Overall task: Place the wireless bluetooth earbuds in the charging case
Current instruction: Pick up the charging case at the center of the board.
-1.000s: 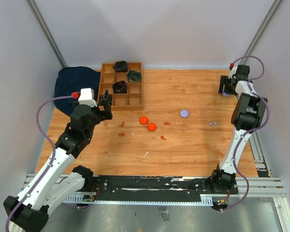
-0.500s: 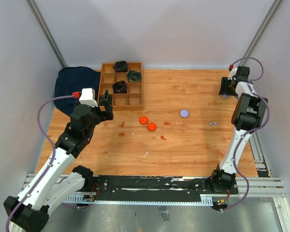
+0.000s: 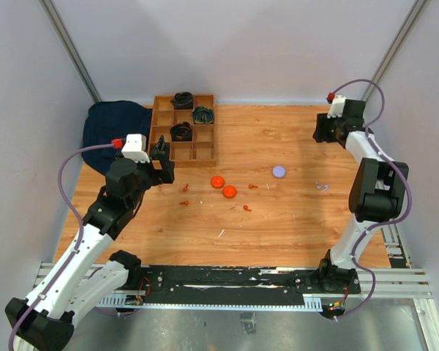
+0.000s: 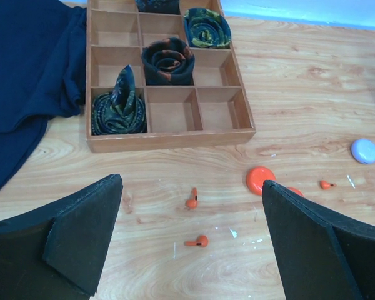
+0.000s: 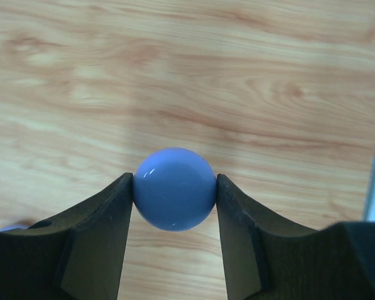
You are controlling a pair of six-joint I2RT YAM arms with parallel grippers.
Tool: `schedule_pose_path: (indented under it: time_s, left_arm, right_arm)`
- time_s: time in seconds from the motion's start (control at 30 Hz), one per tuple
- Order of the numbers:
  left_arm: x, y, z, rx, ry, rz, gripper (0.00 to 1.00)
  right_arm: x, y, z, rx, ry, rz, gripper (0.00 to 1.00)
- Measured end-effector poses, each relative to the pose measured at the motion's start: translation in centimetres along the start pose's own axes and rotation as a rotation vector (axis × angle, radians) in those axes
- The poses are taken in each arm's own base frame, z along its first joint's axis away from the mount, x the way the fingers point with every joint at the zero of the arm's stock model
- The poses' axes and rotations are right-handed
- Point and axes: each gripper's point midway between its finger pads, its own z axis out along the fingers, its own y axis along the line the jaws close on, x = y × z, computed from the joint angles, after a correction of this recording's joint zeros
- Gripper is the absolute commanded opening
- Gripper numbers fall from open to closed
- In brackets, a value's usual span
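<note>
My right gripper (image 5: pixel 175 179) is shut on a round lilac-blue charging case (image 5: pixel 174 195), held above the wood at the table's far right (image 3: pixel 323 131). Orange earbuds lie mid-table (image 3: pixel 185 187) (image 3: pixel 184 202) (image 3: pixel 252 186) (image 3: pixel 246 208). Pale lilac earbuds (image 3: pixel 321 186) lie further right. My left gripper (image 4: pixel 191 182) hovers open above two orange earbuds (image 4: pixel 192 199) (image 4: pixel 197 241), touching neither, and a third orange earbud (image 4: pixel 326 184) lies to its right. Two orange discs (image 3: pixel 217 181) (image 3: pixel 229 191) and a lilac disc (image 3: pixel 279 172) rest on the table.
A wooden divider tray (image 3: pixel 202 152) with rolled dark fabrics (image 4: pixel 167 59) stands at the back left. A dark blue cloth (image 3: pixel 110 131) lies beside it. The enclosure's walls stand close to the table's back and sides.
My right gripper has closed on the lilac-blue case and moved left from the far right corner, carrying it. The left arm has barely moved.
</note>
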Motion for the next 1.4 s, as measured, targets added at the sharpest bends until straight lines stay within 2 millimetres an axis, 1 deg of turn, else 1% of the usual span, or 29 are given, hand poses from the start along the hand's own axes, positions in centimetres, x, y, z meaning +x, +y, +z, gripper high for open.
schedule_pose_path:
  time_s: [0.13,0.3,0.4,0.43,0.5,0.57,0.67,0.93,1.07,1.2,1.4]
  left_arm:
    - [0.2,-0.6,0.0,0.035,0.011,-0.005,0.99]
    - [0.9,-2.0,0.2,0.104,0.048,-0.014,0.99]
    - [1.2,-3.2,0.4,0.157,0.080,-0.029,0.99]
    - [1.2,-3.4,0.4,0.165,0.082,-0.031,0.99]
    - [0.9,-4.2,0.4,0.203,0.091,-0.044,0.99]
    - [0.5,-5.1,0.3,0.242,0.097,-0.062,0.99]
    - [0.2,-6.4,0.0,0.304,0.114,-0.090,0.99]
    - [1.6,-10.0,-0.8,0.478,0.224,-0.196,0.99]
    - [1.8,-11.7,-1.2,0.562,0.271,-0.257,0.99]
    - [2.0,-13.1,-1.6,0.638,0.312,-0.305,0.98]
    - [2.8,-14.7,-2.4,0.738,0.375,-0.360,0.93]
  right_arm:
    - [-0.9,6.0,-1.4,-0.102,-0.052,-0.099,0.52]
    - [-0.9,12.5,-3.2,-0.219,-0.094,-0.214,0.53]
    - [-1.0,16.5,-5.2,-0.293,-0.137,-0.295,0.53]
    - [-1.1,17.6,-5.9,-0.313,-0.150,-0.317,0.53]
    - [-1.2,20.1,-7.5,-0.365,-0.189,-0.376,0.53]
    - [-1.3,22.2,-9.1,-0.409,-0.227,-0.428,0.53]
    - [-0.8,25.5,-11.8,-0.488,-0.284,-0.522,0.53]
    - [1.6,32.2,-17.9,-0.654,-0.407,-0.759,0.53]
    - [2.3,35.6,-20.8,-0.737,-0.478,-0.863,0.53]
    - [3.4,38.1,-22.6,-0.803,-0.513,-0.935,0.53]
    - [4.9,40.5,-24.1,-0.860,-0.537,-1.016,0.53]
